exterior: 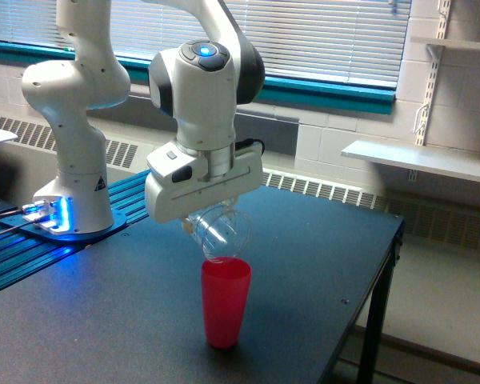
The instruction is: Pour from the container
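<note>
Nearest, a red plastic cup (226, 302) stands upright on the black tabletop (104, 320); its inside is hidden. Directly above its rim hangs the clear jar (221, 233), tipped steeply with its mouth down toward the cup, and looking empty. The tool (202, 210) above is clamped on the jar.

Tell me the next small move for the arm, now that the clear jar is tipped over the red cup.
Probably rotate the clear rounded jar back upright: it looks empty, mouth down just above the red plastic cup.
</note>
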`<state>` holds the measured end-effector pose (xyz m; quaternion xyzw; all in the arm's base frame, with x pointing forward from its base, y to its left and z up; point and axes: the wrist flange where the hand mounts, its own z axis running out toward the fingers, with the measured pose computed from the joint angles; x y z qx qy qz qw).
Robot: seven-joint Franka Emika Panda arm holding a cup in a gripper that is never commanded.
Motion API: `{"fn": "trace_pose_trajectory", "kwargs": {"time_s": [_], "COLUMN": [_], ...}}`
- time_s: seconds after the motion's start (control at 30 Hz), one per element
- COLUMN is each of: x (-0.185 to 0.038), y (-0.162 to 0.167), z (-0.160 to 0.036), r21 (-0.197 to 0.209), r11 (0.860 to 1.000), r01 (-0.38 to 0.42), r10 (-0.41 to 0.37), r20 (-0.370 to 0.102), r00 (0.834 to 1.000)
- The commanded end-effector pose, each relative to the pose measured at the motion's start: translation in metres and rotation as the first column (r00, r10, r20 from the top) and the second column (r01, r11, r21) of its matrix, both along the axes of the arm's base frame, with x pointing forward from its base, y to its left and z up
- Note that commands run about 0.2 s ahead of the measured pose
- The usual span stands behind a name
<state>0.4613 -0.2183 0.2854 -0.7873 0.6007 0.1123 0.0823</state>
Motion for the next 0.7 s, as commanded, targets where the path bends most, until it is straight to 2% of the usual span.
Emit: {"fn": "trace_pose_trajectory", "kwargs": {"time_s": [0.03,0.7], "x": [-0.005,-0.032], "y": [-0.001,0.005], "z": [0.009,0.040], "r21": [-0.013,-0.066], "r11": [1.000,0.996], "r01": [0.017,0.061], "r10": [-0.017,-0.055], "r20": [0.015,0.090], "r00": [1.000,0.994]}}
